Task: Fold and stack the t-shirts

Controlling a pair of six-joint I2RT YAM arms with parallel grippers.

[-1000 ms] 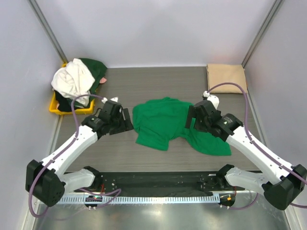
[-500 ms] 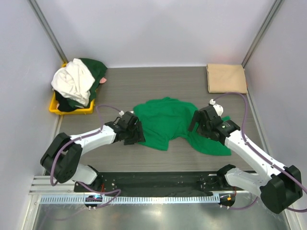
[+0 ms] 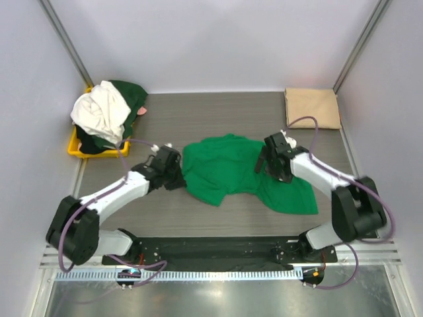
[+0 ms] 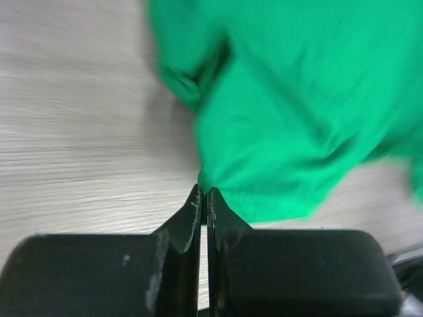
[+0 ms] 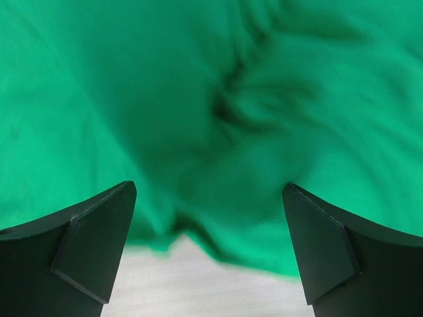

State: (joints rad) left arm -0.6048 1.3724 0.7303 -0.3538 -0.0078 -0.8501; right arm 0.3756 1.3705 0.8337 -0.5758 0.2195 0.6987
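Green t-shirt, long axis left-right

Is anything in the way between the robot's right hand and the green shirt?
No, nothing visible. The right hand hangs open just over the green shirt, with only cloth below it. The left hand is shut on the shirt's edge.

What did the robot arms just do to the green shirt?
The left claw slid to the bright green t-shirt, pinched its left edge, then drew back. The right claw moved down and stays open over the shirt. The tan t-shirt and the pile in the yellow tray stayed put.
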